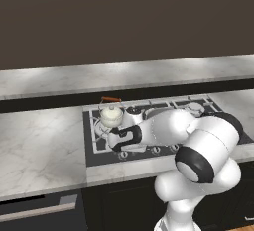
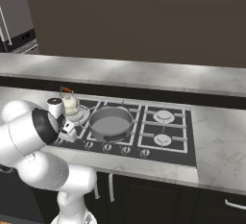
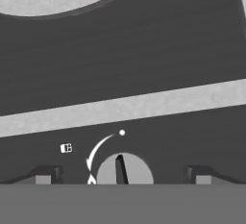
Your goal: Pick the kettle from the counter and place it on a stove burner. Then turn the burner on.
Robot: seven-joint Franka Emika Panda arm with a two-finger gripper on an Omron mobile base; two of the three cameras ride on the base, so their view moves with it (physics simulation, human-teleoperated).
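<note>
kettle [image 1: 111, 116] sits on stove burner [image 1: 101, 128] beside empty pan [image 2: 111, 122].

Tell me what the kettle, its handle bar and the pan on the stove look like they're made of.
Kettle: glossy cream body, likely enamel or ceramic. Handle bar: reddish-brown, matte, probably wood on a thin wire arch. Pan: dull grey throughout, looks like brushed metal. All rendered, so these are guesses from colour and shine.

Cream kettle [image 1: 111, 116] upright on left stove burner [image 2: 79, 116].
</note>
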